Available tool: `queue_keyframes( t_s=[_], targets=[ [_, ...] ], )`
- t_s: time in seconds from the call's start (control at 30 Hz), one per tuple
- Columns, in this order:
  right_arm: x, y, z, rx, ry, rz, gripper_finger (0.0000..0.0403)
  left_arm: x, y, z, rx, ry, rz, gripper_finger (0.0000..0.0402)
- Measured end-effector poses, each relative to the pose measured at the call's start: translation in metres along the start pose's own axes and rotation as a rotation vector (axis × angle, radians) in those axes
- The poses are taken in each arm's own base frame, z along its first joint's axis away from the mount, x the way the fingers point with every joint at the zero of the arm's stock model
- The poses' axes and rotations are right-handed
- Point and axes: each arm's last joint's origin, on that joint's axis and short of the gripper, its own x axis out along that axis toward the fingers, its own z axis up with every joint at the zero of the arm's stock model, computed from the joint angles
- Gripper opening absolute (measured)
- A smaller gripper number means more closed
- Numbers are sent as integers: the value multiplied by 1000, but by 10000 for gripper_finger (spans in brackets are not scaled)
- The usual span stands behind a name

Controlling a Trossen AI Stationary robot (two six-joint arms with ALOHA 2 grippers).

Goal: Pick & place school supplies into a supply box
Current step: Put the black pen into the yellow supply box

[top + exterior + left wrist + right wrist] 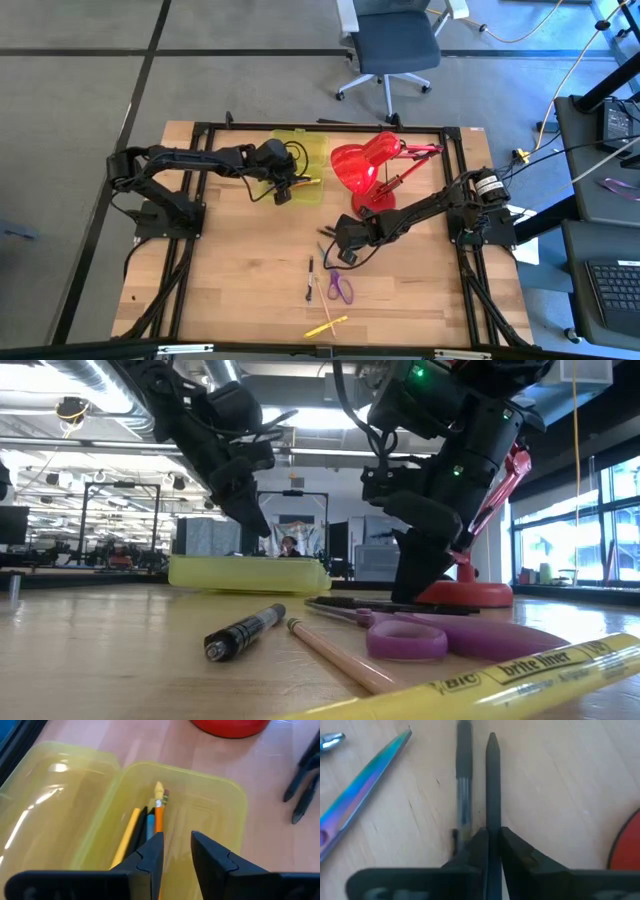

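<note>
The supply box is a translucent yellow-green box, open at the table's far middle, its lid folded flat. Yellow, blue and orange pencils lie inside it. My left gripper hangs open just above the box, nothing between its fingers. My right gripper is down at the table's middle, shut on a black pencil. Beside that pencil lies a clear-barrelled pen. Nearer the front edge lie a black marker, purple-handled scissors, a pencil and a yellow highlighter. My right gripper pinches the black pencil's shaft between its two fingers, one on each side of the pencil. The fingers slant steeply down from above. The pencil's pointed end reaches out ahead of the fingers and appears to lie on the tabletop next to the pen.
A red desk lamp stands right of the box, its base close behind my right gripper. The scissors' blade lies near the held pencil. Black frame rails border the wooden table.
</note>
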Motion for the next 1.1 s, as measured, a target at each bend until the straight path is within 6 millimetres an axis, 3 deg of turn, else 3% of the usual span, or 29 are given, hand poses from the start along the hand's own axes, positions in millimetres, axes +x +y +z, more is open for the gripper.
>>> queue_keyframes(
  t_s=[0.43,0.8,1.1],
  targets=[
    [1,-2,-1,-17,29,18,37,1,-14,1,36,0,-32,88],
    [1,-2,-1,-18,40,20,80,1,-14,1,36,-4,-33,90],
    [2,-4,-1,-96,30,2,32,1,-14,1,37,-4,-33,89]
  ],
)
